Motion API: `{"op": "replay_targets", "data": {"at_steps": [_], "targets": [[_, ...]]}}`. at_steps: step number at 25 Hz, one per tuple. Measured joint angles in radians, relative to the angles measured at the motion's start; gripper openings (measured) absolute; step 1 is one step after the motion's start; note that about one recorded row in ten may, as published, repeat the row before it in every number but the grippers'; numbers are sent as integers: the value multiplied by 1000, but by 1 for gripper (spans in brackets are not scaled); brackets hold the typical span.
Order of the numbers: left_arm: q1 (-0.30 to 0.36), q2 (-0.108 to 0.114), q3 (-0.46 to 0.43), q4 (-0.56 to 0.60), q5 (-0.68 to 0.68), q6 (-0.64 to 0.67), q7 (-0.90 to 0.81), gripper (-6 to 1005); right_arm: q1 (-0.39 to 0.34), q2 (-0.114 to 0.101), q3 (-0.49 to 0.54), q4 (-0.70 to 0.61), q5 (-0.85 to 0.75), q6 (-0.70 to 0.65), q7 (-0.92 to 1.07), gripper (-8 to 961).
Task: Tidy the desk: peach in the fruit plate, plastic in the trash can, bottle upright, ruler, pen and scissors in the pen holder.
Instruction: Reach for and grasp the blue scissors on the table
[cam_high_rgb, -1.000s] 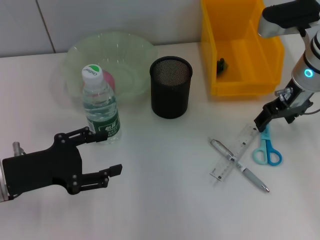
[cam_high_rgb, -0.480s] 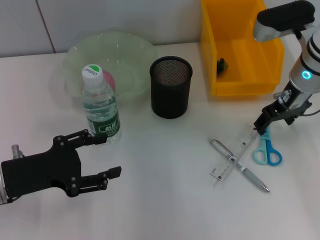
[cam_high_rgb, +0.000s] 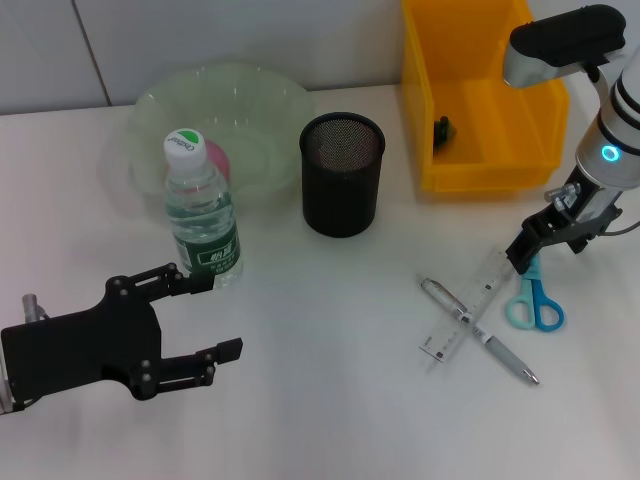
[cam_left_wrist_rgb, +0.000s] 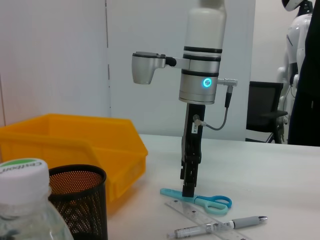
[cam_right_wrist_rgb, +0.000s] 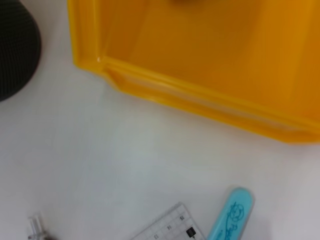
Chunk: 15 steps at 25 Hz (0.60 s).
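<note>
Held low: right gripper (cam_high_rgb: 524, 257), pointing down over scissors (cam_high_rgb: 533, 298), finger state unclear. Left gripper (cam_high_rgb: 205, 317) open, parked near-left.

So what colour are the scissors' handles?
Light blue scissors, clearest in the head view.

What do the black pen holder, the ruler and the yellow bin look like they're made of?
The pen holder looks like black metal mesh: fine perforations show across its wall, with a matte finish. The ruler seems to be clear plastic, since the table shows through it and printed marks line its edge. The yellow bin looks like moulded plastic, smooth and slightly glossy, though the material can't be confirmed by sight alone.
</note>
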Motion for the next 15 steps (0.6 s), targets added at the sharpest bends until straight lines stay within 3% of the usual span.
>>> {"op": "replay_targets", "data": {"at_steps": [15], "targets": [[5,0,0,0,-1,0,0,725,-8,5,-4,3,0,10,1,747]]}}
